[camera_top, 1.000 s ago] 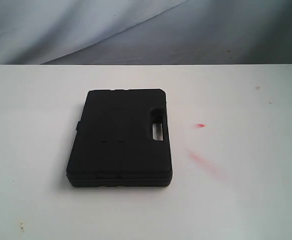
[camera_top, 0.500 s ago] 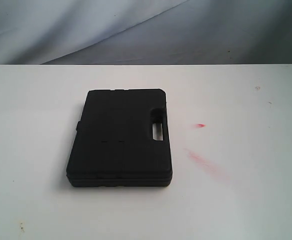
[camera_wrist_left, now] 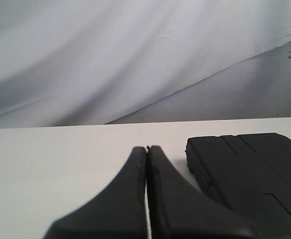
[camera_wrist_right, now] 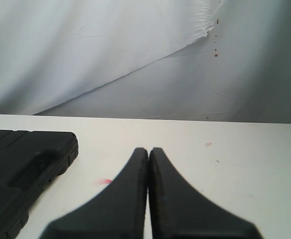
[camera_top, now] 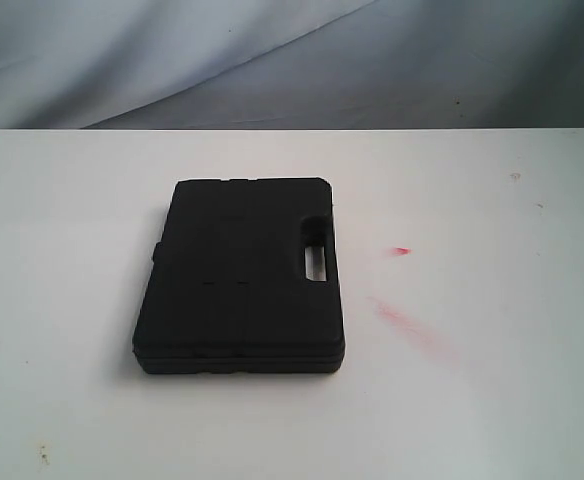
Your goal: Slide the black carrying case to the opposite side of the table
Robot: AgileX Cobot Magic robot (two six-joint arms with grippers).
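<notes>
The black carrying case (camera_top: 240, 275) lies flat and closed on the white table (camera_top: 492, 390), slightly left of the middle, its handle cut-out on the right side. No arm shows in the exterior view. In the left wrist view my left gripper (camera_wrist_left: 146, 148) is shut with nothing in it, well above the table, and the case (camera_wrist_left: 255, 174) lies apart from it to one side. In the right wrist view my right gripper (camera_wrist_right: 148, 149) is shut and empty too, with the case (camera_wrist_right: 21, 169) off to its other side.
Faint red smears (camera_top: 404, 322) and a small red mark (camera_top: 401, 250) lie on the table right of the case. A few specks (camera_top: 42, 455) sit near the front left. A grey-white cloth backdrop (camera_top: 272, 60) hangs behind the table's far edge.
</notes>
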